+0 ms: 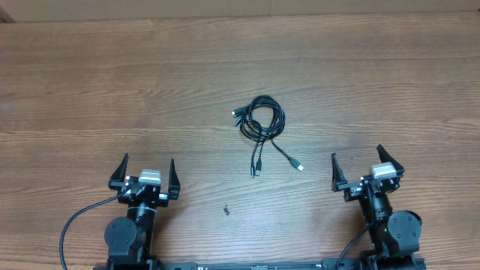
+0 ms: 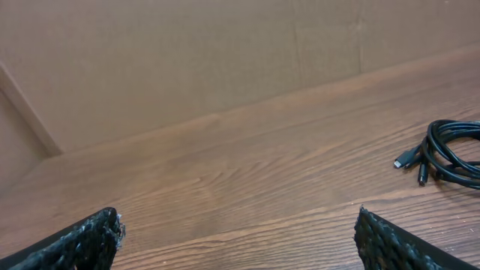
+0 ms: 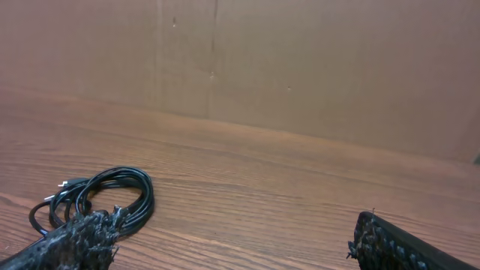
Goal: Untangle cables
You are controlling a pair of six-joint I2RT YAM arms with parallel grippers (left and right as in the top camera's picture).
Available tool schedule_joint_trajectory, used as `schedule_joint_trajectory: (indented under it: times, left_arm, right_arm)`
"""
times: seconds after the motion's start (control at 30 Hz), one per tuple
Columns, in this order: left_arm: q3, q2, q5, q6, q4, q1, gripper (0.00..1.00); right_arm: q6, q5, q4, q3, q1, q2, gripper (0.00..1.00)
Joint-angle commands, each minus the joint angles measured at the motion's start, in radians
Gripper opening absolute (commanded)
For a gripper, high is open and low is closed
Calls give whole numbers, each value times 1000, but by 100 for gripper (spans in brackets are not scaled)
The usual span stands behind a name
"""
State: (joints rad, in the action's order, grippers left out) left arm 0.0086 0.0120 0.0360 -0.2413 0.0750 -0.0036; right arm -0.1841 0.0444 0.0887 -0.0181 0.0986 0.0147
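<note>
On table (image 1: 75, 90), cables (image 1: 262, 129) coiled — left tool (image 1: 148, 160), right tool (image 1: 358, 152), jaws spread

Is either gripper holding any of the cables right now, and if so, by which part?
Nothing is held. The left gripper and the right gripper both stand open and empty, apart from the cables, which lie untouched as a looped bundle.

I'm checking all three views and I'm finding nothing legible: no lettering is showing on the cables (image 1: 280, 118) or the table (image 1: 90, 90).
</note>
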Motion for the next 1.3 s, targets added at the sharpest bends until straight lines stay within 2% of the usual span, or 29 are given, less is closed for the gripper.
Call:
schedule_joint_trajectory:
  times: [0.0,1.27]
  left_arm:
    - [-4,-8,-3,2,1,8,100]
    - [-4,-8,1,22,2,8,100]
  right_arm:
    - [-1,-6,-7,10,-5,-12,100]
    - [0,-6,-7,10,-5,-12,100]
